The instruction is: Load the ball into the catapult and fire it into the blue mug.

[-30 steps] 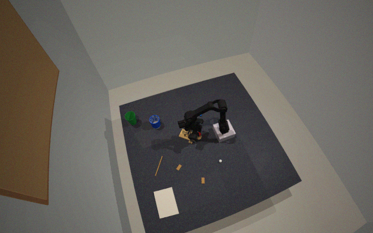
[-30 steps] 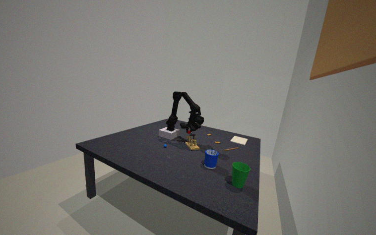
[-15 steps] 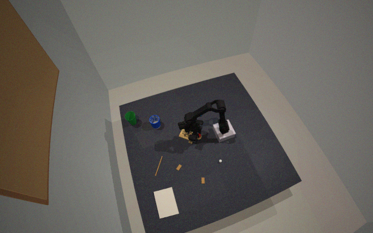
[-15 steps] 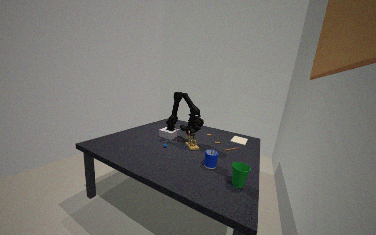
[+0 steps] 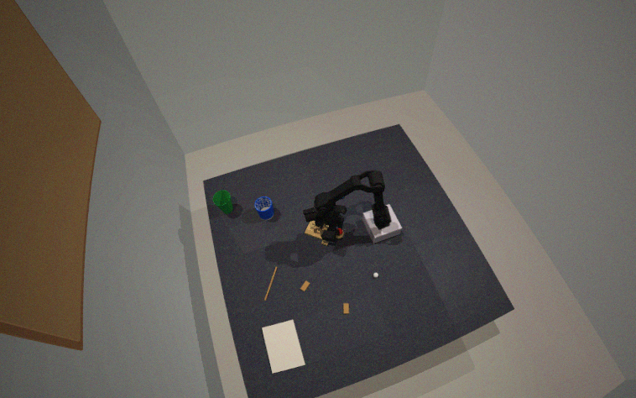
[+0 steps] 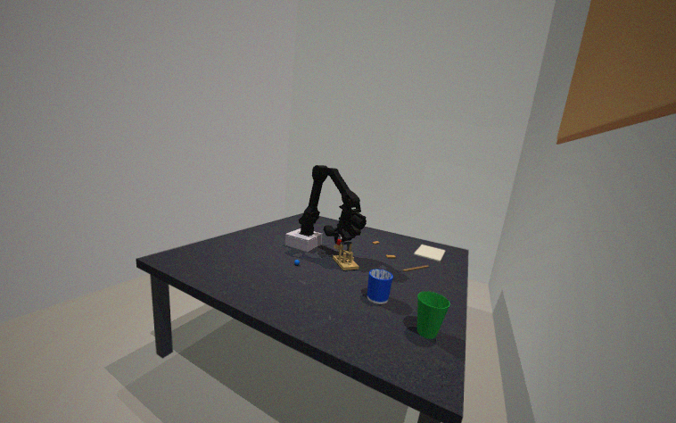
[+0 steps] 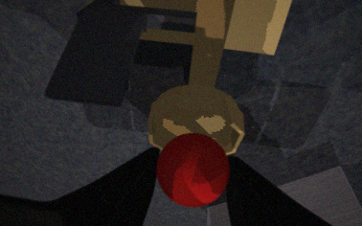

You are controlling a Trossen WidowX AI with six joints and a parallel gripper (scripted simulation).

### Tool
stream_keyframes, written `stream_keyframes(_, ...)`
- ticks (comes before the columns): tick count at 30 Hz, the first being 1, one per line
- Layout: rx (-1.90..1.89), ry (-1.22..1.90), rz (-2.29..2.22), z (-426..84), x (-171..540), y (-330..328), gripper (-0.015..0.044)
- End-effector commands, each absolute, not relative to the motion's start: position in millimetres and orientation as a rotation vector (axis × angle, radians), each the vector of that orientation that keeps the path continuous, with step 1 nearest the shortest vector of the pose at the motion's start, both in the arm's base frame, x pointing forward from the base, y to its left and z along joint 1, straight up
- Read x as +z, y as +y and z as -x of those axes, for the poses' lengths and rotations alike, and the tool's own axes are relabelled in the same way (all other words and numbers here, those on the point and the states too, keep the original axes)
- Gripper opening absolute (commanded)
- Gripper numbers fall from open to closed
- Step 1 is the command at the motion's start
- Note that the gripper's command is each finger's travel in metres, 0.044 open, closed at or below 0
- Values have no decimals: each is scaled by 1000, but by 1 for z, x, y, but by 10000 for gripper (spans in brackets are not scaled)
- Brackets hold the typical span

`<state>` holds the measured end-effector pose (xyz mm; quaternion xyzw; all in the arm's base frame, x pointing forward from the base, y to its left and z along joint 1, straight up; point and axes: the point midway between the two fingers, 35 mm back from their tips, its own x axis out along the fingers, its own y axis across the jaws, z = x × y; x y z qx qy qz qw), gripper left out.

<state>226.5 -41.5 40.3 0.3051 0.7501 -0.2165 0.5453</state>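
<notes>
My gripper is shut on the red ball, with a dark finger on each side of it. The ball is at the near rim of the catapult's cup in the wrist view; whether it touches the cup I cannot tell. The wooden catapult stands on the table under the arm, its base partly hidden by the arm in the top view. The blue mug stands upright beyond the end of the catapult opposite its cup.
A green cup stands beyond the mug. A white ball, a blue ball, two small wooden blocks, a thin stick and a pale sheet lie on the table.
</notes>
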Motion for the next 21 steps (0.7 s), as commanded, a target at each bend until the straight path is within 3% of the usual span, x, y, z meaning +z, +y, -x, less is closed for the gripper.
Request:
stream_keyframes(1, -514, 1779, -724, -226, 41, -42, 210)
stream_keyframes(4, -514, 1778, -724, -228, 51, -42, 289)
stream_keyframes(10, -515, 1766, -732, -226, 142, -40, 440)
stream_keyframes(14, -510, 1743, -720, -236, 133, -46, 440)
stream_keyframes(21, -496, 1516, -651, -305, 156, -97, 440)
